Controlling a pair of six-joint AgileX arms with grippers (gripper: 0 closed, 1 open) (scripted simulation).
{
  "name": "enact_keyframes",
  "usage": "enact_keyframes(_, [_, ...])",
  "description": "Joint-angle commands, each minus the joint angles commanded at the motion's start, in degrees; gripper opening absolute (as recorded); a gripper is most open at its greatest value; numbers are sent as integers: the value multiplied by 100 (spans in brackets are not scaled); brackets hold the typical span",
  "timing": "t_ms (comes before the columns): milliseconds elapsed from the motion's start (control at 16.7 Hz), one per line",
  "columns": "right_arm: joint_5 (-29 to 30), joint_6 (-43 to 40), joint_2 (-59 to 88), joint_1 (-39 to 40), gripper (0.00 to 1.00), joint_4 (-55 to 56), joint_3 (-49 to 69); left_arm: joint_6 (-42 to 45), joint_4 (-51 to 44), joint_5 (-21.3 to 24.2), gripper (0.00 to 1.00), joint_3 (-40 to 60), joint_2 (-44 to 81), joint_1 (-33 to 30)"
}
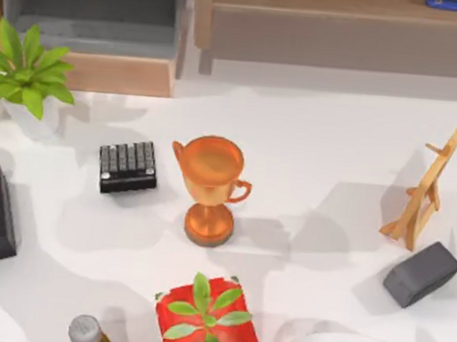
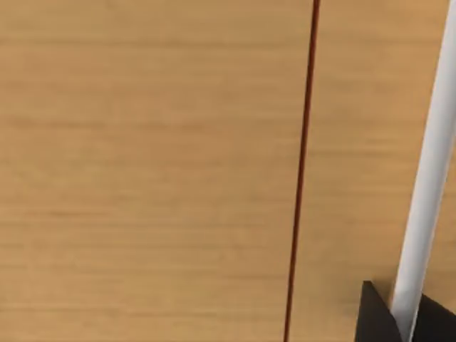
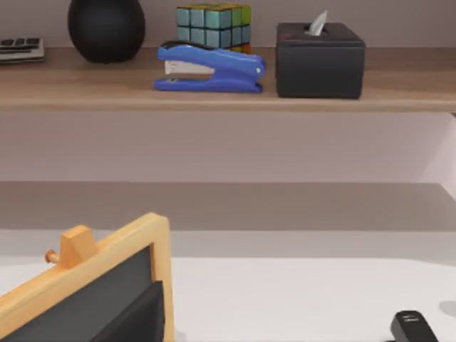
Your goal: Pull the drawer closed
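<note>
1. Top view: the wide grey-walled drawer with light tan wooden front board (image 1: 104,42) stands pulled out at the table's far left, behind the copper trophy cup (image 1: 210,187), so the closing is judged not yet done.
2. Left wrist view: tan wood grain at close range, presumably facing the drawer.
3. Claw opening and hold: cannot tell for either arm.
</note>
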Motion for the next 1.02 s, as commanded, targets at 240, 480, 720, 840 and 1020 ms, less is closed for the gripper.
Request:
enact_keyframes(240, [0,0,0,0,100,0,0,0,0,0,30,0,0,0])
enact_keyframes(480, [0,0,0,0,100,0,0,0,0,0,60,0,0,0])
enact_keyframes(720, [0,0,0,0,100,0,0,0,0,0,90,0,0,0])
enact_keyframes(840, [0,0,0,0,100,0,0,0,0,0,100,0,0,0])
enact_keyframes(1020, [0,0,0,0,100,0,0,0,0,0,100,0,0,0])
